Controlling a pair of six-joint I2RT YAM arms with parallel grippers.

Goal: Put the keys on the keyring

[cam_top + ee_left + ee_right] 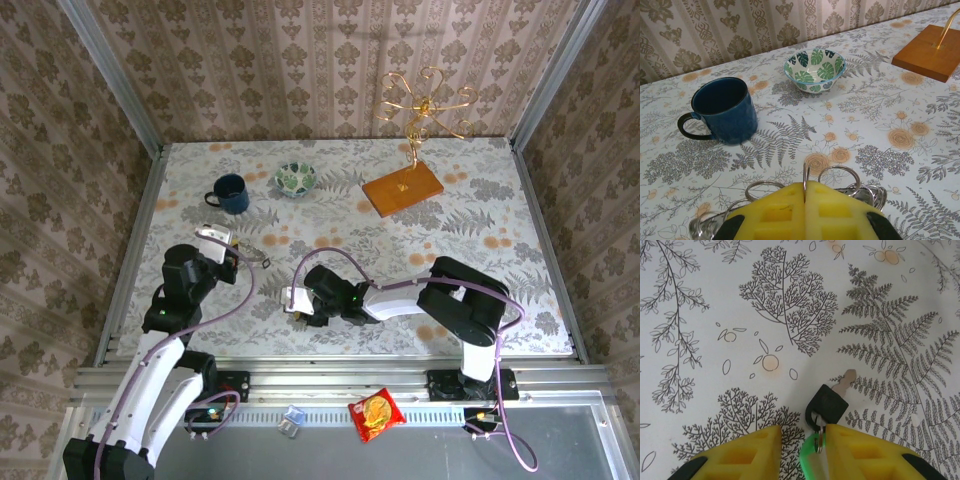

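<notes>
Yellow-padded left end effector (805,189) clamps the keyring (839,175), steadying it for threading.
Within the right end effector (803,437) sits the green key (812,457); whether it is gripped cannot be told.

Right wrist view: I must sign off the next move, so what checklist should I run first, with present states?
1. Right tool clamped on green key: not ok, a gap shows beside its head.
2. Black key linked to green key: ok, a small ring joins them.
3. Left tool shut on keyring bunch: ok.
4. Ring's split end exposed for threading: cannot tell.
5. Blue mug apart from left tool: ok.
</notes>
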